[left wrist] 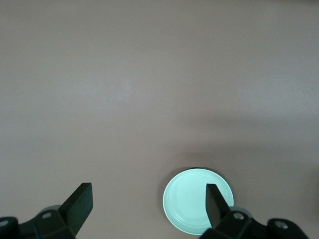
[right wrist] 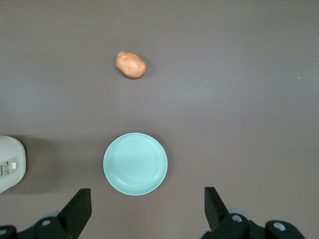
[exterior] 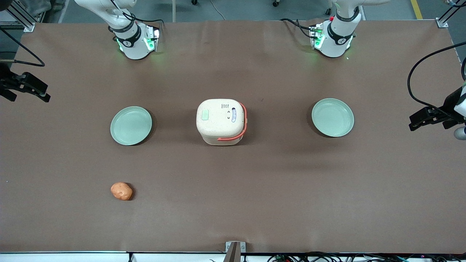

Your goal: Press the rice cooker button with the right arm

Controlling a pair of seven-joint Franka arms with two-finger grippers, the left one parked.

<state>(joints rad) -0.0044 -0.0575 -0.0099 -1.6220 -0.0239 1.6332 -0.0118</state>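
Observation:
The rice cooker stands in the middle of the brown table with its lid shut and its coral-orange handle folded down. A pale green button sits on its lid, on the side toward the working arm. My right gripper hangs high above the working arm's end of the table, well away from the cooker. In the right wrist view the gripper is open wide and empty, and only an edge of the cooker shows.
A pale green plate lies beside the cooker toward the working arm and shows in the right wrist view. A second plate lies toward the parked arm. An orange potato lies nearer the front camera.

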